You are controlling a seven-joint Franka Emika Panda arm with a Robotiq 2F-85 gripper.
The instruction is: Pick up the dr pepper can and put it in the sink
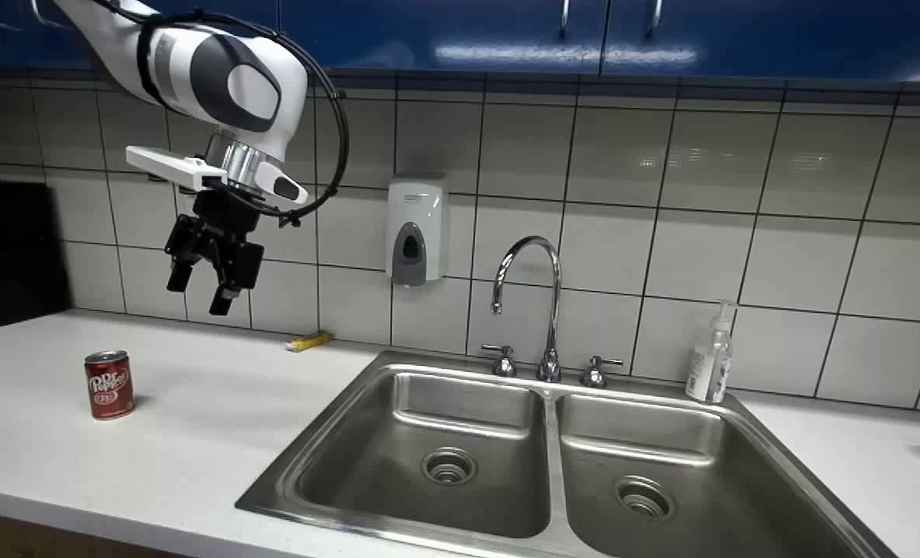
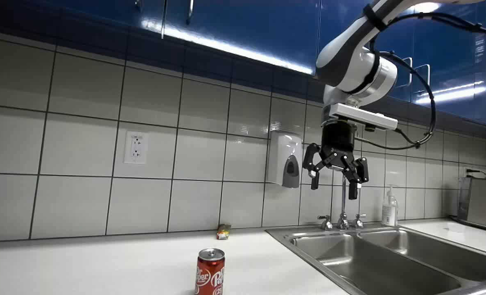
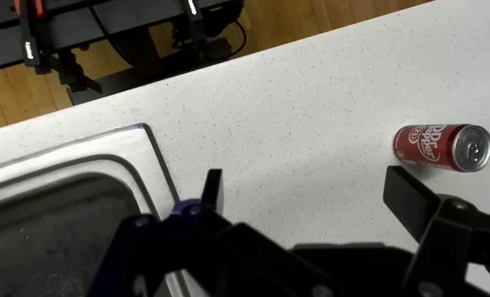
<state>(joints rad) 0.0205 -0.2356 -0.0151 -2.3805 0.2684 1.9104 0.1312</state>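
Note:
The dark red dr pepper can [image 1: 109, 387] stands upright on the white counter [image 1: 196, 434], left of the sink [image 1: 557, 480] in an exterior view. It also stands near the bottom edge of an exterior view [image 2: 210, 275], its base cut off. My gripper [image 1: 199, 293] is open and empty, well above the counter; it also shows in an exterior view [image 2: 333, 189]. In the wrist view the can [image 3: 428, 147] lies beyond and to the right of the right fingertip, apart from the open jaws [image 3: 303, 179]. The sink's rim corner [image 3: 117, 144] shows at the left there.
A curved chrome faucet [image 1: 554, 302] rises behind the sink. A soap dispenser [image 1: 418, 232] hangs on the tiled wall. A clear pump bottle [image 1: 712, 360] stands at the sink's back corner. A small yellow item [image 1: 308, 342] lies by the wall. Blue cabinets [image 1: 444, 35] hang above.

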